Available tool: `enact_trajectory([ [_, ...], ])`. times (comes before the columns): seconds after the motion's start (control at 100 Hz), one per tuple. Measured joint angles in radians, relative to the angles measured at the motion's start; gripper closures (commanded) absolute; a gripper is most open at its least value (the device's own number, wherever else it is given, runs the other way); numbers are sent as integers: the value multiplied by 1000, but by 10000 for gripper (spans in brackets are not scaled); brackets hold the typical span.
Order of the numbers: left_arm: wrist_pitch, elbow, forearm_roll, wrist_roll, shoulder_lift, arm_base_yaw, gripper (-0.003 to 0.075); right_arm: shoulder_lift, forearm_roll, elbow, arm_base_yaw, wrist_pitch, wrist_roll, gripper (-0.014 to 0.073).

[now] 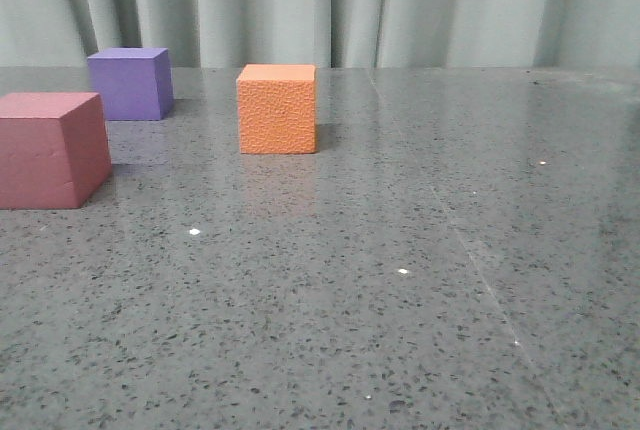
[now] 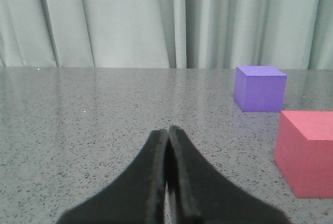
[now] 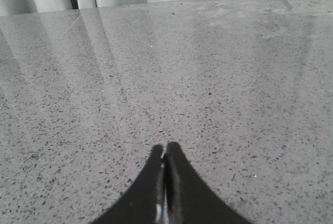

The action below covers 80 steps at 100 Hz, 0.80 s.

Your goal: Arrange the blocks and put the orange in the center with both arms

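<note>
Three foam cubes stand on the grey speckled table. The orange cube with its pebbled face sits left of the middle, toward the back. A purple cube stands further back on the left, and a pink-red cube lies nearest at the left edge. In the left wrist view the purple cube and pink-red cube show off to one side of my left gripper, which is shut and empty. My right gripper is shut too, over bare table, with no cube in its view. Neither arm shows in the front view.
A pale grey-green curtain hangs along the far edge of the table. A faint seam line runs across the tabletop right of the orange cube.
</note>
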Motion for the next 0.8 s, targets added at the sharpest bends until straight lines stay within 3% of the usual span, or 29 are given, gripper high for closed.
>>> enact_trajectory([
  [0.8,-12,0,0,0,0,0,739,0,0,0,0,0,0,661],
])
